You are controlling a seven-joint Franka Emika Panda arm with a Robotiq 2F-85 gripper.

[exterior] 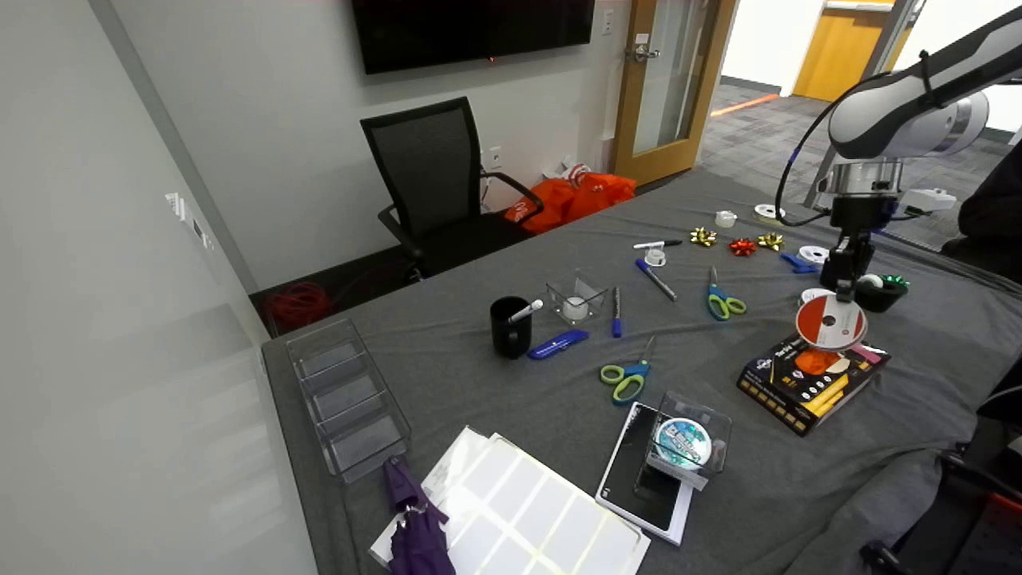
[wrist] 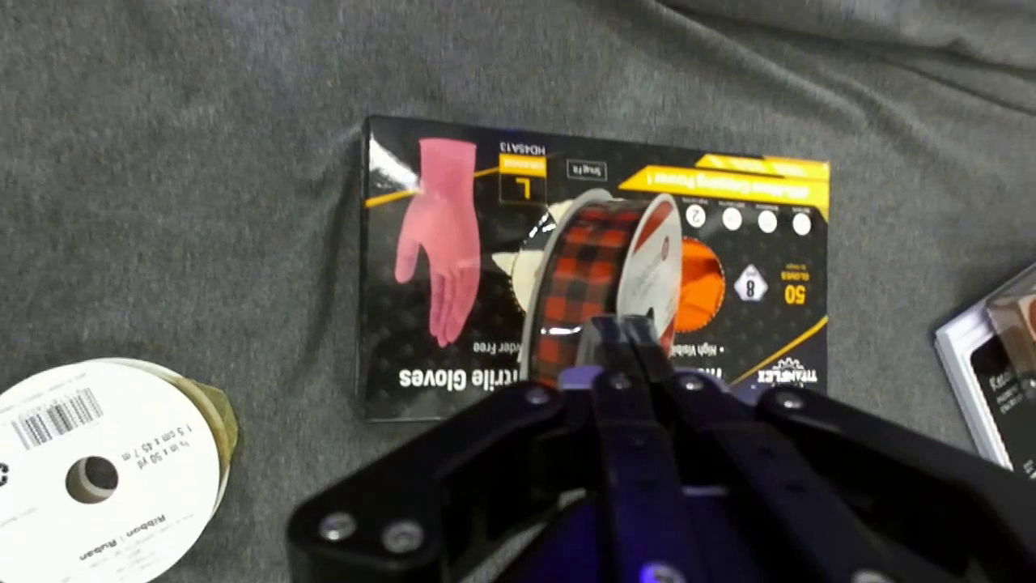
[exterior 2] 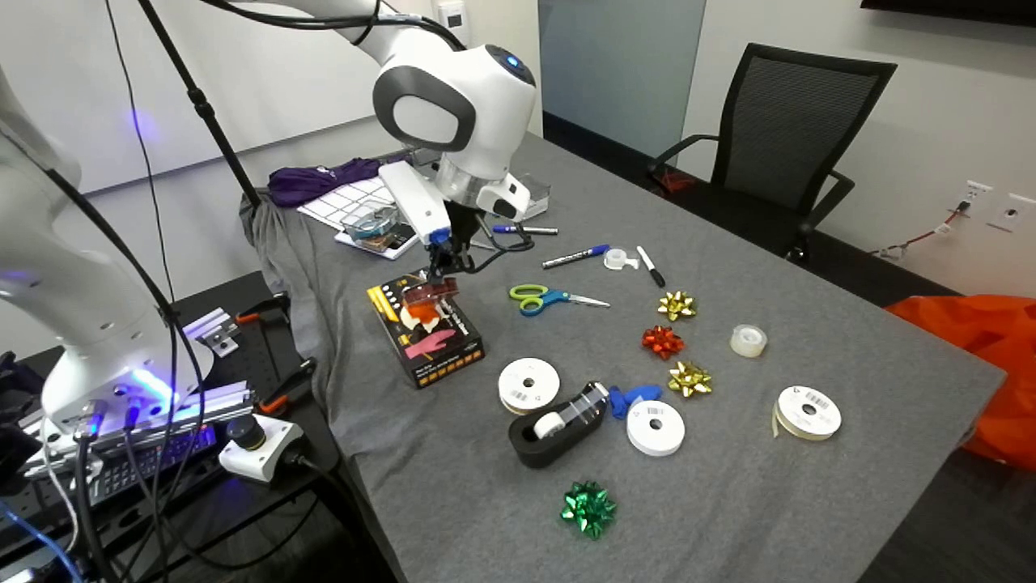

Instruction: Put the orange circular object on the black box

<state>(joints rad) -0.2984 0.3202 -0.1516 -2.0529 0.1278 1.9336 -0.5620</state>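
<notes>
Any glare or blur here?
Wrist view: white glare near one corner of the glossy black rectangular cardboard box, black jointed metal pincer slightly soft and violet-tinted; in an exterior view: bluish glow on the rounded white robot base.

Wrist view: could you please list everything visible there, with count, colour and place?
Black box: 1, black with yellow, pink and orange print, centre.
Plaid spool: 1, red-black with white and orange-red face, over black box, contact unclear.
White spool: 1, white with gold ribbon, lower left.
Flat item: 1, black with white border, right edge, cropped.
Clear container: 1, transparent, on flat item.
Cloth: 1, grey, underneath.
End effector: 1, black, bottom, shut on plaid spool.
</notes>
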